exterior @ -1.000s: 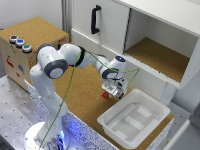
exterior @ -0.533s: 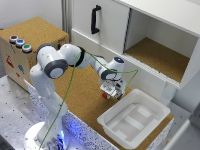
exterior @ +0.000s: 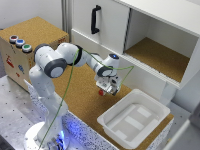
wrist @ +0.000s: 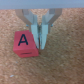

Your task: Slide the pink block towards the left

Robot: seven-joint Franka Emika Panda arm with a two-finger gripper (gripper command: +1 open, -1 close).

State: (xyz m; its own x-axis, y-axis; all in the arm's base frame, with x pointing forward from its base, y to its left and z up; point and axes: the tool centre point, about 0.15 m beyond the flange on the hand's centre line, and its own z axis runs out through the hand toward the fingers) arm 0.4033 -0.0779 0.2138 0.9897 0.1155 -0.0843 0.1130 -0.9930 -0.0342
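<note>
The pink block (exterior: 101, 92) is a small red-pink cube on the cork-topped table. In the wrist view the block (wrist: 25, 43) shows a dark letter "A" on its top face. My gripper (exterior: 108, 89) is low over the table, right beside the block on the exterior view's right. In the wrist view my gripper (wrist: 42, 45) has its fingertips together with nothing between them, and one finger (wrist: 36, 31) touches or nearly touches the block's side.
A white bin (exterior: 134, 120) stands on the table close to the gripper, on the exterior view's right. A white cabinet with a black handle (exterior: 94, 19) and an open shelf (exterior: 160, 55) stands behind. A cork box with buttons (exterior: 20, 42) is at the exterior view's left.
The gripper and the pink block have both shifted a little toward the exterior view's left, away from the white bin.
</note>
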